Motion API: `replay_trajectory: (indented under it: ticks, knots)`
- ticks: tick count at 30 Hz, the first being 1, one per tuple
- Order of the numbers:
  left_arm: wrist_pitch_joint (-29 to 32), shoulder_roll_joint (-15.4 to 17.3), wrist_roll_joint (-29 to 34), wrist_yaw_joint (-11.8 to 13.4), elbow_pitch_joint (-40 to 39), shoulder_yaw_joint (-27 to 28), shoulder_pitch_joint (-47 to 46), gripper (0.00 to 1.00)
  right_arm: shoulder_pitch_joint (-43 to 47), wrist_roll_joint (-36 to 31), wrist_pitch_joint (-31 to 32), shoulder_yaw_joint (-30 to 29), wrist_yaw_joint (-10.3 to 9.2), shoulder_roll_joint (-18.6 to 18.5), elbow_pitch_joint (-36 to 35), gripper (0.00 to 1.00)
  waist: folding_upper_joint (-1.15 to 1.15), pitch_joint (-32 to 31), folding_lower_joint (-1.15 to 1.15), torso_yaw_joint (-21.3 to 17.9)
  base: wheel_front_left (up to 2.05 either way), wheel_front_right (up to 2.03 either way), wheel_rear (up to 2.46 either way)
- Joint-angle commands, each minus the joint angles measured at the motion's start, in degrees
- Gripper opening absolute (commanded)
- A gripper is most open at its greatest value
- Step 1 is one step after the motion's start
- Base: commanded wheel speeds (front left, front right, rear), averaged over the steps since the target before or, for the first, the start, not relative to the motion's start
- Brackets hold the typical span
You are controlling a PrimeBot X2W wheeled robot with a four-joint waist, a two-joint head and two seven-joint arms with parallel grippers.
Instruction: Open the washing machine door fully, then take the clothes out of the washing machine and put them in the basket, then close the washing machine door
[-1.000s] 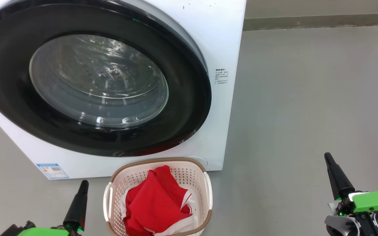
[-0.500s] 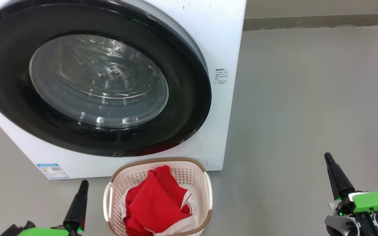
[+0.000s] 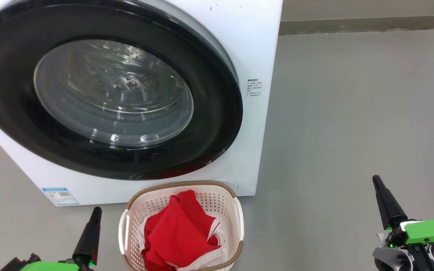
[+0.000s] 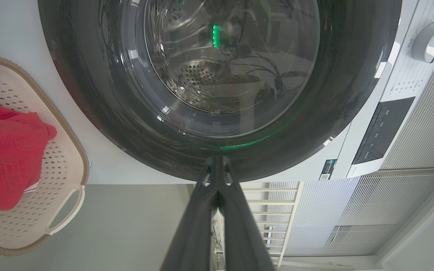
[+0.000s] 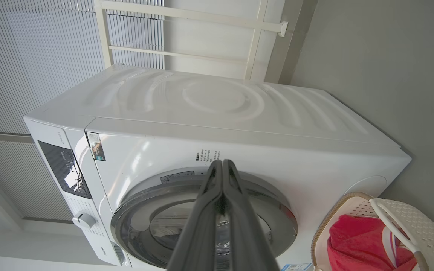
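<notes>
the washing machine (image 3: 254, 45), a big white box, stands on a smooth grey floor (image 3: 352, 113) with a matte look. a darker grey skirting (image 3: 367, 24) runs along the wall behind it. in my right wrist view, white ribbed panels (image 5: 32, 56) and a white rail frame (image 5: 187, 15) are behind the machine.

the washing machine door (image 3: 217, 143) is round, with a wide glossy black rim and a clear bulging window. it lies shut, flat against the front. through the glass i see the steel drum (image 4: 198, 75) with its small holes.

the basket (image 3: 217, 197), cream with a brown rim, sits on the floor just in front of the machine, below the door. the clothes (image 3: 179, 233), red with white parts, lie inside it.

my left pincer (image 3: 95, 212) is low, near the left side of the basket. my right pincer (image 3: 377, 182) is well apart from the basket, on its right. both have their two fingers pressed together, tips pointing toward the machine.

a dark control panel (image 4: 382, 135) and a white knob (image 4: 431, 41) are on the front, beyond the door. a small blue label (image 3: 60, 195) with a code square is at the lower corner, and a block of small print (image 3: 254, 87) is beside the door. both are too small for me to read.
</notes>
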Motion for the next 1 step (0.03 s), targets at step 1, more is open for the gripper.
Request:
replay_trajectory:
  ticks: [1]
  knots:
    - [0.4,1.0,-0.4,-0.4,-1.2,2.0,-2.4,0.00,-2.4,-0.5,0.3,0.8,0.03,-0.4,-1.7,0.00,0.00,0.0,0.00,0.0,0.00,0.00,0.00]
